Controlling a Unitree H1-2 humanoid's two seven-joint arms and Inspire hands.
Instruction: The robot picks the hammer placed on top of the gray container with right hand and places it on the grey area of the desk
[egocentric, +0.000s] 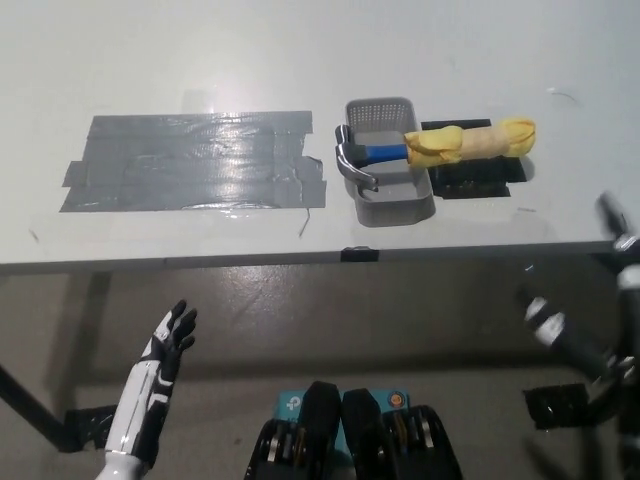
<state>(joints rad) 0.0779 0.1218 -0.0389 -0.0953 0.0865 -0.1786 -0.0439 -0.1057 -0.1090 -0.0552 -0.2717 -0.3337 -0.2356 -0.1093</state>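
Both hands are in front of the desk's near edge, empty.
Your white left hand (165, 350) has fingers spread; the black right hand (585, 350) is blurred, state unclear. Far ahead, the hammer (440, 147) lies across the gray container (388, 165), beside the grey area (195, 160).

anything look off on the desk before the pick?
Yes: the blue-handled steel claw hammer lying across the gray slotted plastic container has its grip wrapped in yellow cloth, overhanging the rim. The gray tape patch has wrinkled, ragged edges.
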